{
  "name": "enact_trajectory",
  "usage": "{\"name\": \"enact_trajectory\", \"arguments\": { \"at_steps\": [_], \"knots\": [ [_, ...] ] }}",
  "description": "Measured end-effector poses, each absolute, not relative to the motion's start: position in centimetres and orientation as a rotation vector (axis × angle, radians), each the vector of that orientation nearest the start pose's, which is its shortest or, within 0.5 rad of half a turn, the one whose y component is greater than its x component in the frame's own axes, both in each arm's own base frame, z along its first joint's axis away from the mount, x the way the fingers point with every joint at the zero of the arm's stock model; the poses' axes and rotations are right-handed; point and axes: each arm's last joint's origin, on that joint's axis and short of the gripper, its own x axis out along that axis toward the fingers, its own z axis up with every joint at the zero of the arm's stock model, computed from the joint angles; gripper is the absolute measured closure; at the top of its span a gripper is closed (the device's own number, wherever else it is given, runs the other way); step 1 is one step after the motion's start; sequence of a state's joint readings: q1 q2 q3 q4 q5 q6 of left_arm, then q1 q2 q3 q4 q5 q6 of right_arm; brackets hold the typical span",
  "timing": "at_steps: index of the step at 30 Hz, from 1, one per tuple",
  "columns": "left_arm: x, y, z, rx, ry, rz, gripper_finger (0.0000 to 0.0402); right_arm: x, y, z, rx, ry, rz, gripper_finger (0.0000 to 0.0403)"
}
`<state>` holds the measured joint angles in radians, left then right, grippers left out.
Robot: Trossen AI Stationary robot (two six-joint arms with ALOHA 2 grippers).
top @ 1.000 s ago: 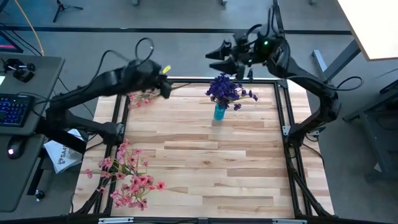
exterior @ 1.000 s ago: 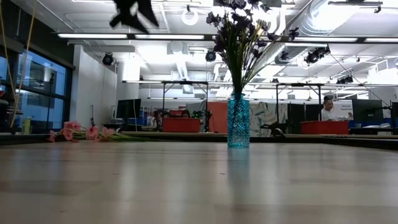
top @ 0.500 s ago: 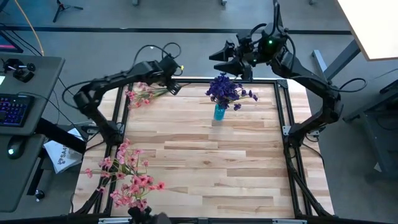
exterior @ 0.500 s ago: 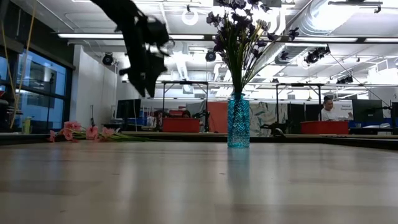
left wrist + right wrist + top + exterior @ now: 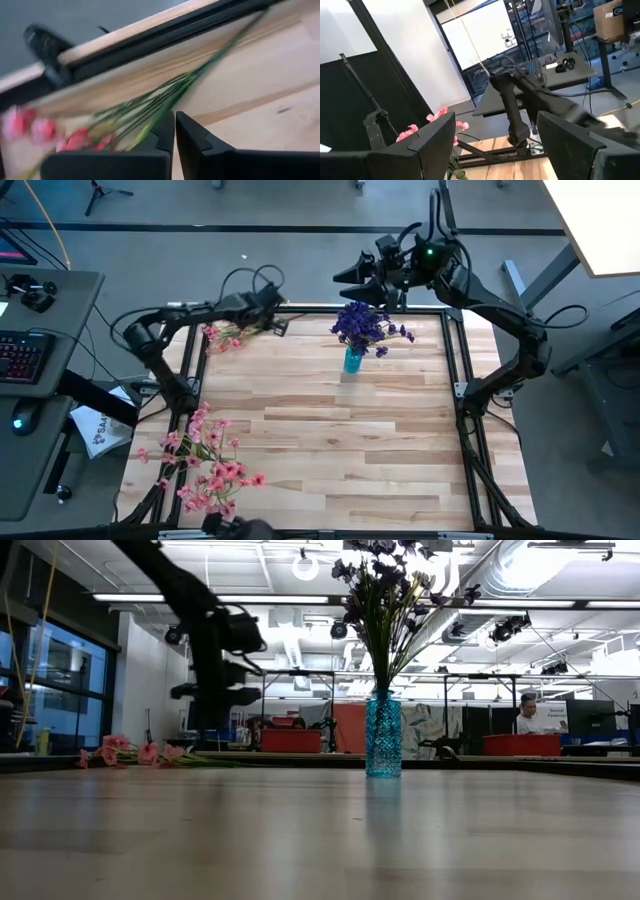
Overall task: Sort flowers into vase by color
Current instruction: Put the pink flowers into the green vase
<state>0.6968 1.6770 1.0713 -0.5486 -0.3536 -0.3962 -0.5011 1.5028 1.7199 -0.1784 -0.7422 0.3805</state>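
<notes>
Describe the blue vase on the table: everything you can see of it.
The blue vase is a small, tall cylinder of translucent teal, glass-like material with a diamond-cut texture. It stands upright on the wooden table, near the far edge and slightly right of centre. It holds a bunch of purple flowers whose thin green stems fan upward from its mouth. Neither gripper touches it; the right gripper hovers above and behind it.

My left gripper (image 5: 279, 326) is moving above far edge by pink sprig (image 5: 228, 335); purple flowers (image 5: 366, 326) are standing in teal vase (image 5: 353, 360).
</notes>
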Motion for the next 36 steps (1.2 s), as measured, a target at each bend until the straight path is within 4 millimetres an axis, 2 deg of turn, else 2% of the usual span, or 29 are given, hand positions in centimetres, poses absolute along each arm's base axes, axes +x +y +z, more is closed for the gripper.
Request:
{"name": "enact_trajectory", "arguments": {
  "at_steps": [3, 7, 18, 22, 27, 31, 36],
  "knots": [
    [22.5, 19.8, 18.0, -0.542, 0.848, 1.240, 0.0400, 28.8, -13.5, 48.0, 0.344, 0.026, 0.242, 0.0128],
    [21.4, 19.0, 17.1, -0.576, 0.644, 1.330, 0.0401, 28.8, -13.5, 47.9, 0.330, 0.030, 0.241, 0.0128],
    [21.4, 19.9, 13.7, -0.642, 0.633, 1.491, 0.0401, 28.8, -13.5, 47.6, 0.350, 0.059, 0.238, 0.0128],
    [21.5, 19.9, 12.4, -0.670, 0.664, 1.509, 0.0401, 28.8, -13.5, 47.5, 0.357, 0.068, 0.237, 0.0128],
    [21.9, 19.3, 11.6, -0.689, 0.741, 1.444, 0.0401, 28.8, -13.5, 47.5, 0.351, 0.071, 0.247, 0.0128],
    [22.4, 17.7, 11.6, -0.566, 0.895, 1.341, 0.0401, 28.8, -13.5, 47.4, 0.333, 0.079, 0.249, 0.0128],
    [23.7, 14.8, 12.1, -0.338, 1.088, 1.087, 0.0401, 28.8, -13.5, 47.1, 0.331, 0.101, 0.245, 0.0128]
  ]
}}
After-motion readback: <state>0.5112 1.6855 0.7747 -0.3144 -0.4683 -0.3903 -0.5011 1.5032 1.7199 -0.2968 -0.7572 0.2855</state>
